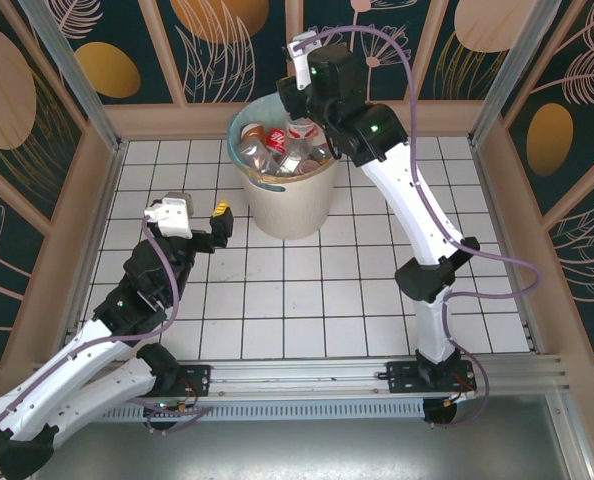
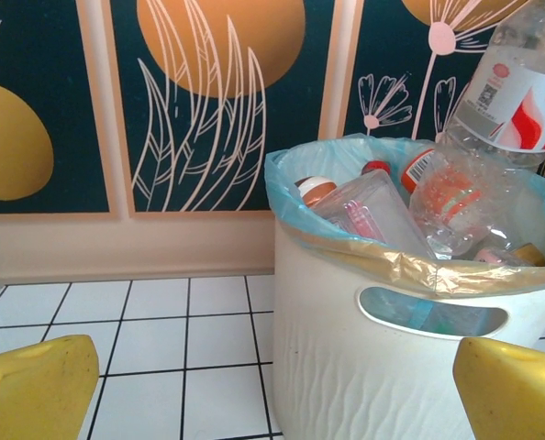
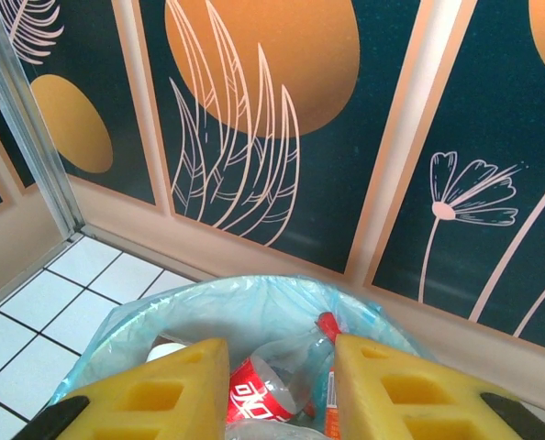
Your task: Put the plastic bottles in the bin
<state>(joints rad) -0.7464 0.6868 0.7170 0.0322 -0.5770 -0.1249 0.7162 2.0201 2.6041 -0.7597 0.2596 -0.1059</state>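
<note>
Squarely within right gripper [image 3: 282,390]: 1 bottle [image 3: 254,401]

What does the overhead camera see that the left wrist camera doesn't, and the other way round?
Overhead: the left arm and right arm, the right one reaching over the bin, plus the whole tiled table. Left wrist: its own yellow fingers wide apart, the bin's handle slot, and one bottle raised above the heap. Both: the bin, its blue liner, the bottles inside.

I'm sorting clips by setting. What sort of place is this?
Probably a robot test cell, not a home: a tiled table boxed in by painted panels and metal posts, with robot arms bolted to a rail.
</note>
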